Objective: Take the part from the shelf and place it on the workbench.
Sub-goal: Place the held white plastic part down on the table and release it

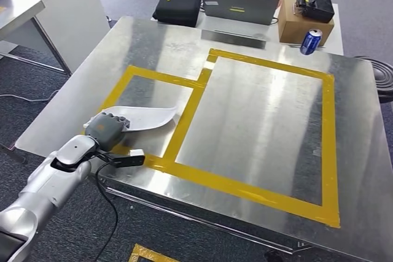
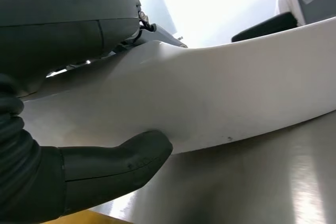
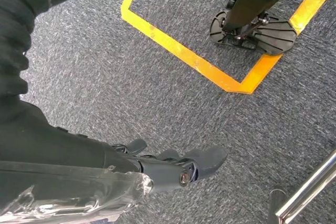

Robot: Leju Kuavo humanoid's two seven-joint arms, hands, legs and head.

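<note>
I'm gripping the white part (image 1: 143,116) by its near end with my left hand (image 1: 107,129), over the workbench (image 1: 260,121) inside the smaller taped square; it's looking thin, stiff, light, smooth. My right hand (image 3: 174,169) is hanging empty, fingers straight.

three cameras, one high, two at the wrists
head view looks down over the workbench (image 1: 260,127); left wrist sits close along it, sharing the white part (image 2: 222,87); right wrist faces carpet (image 3: 118,87).
</note>
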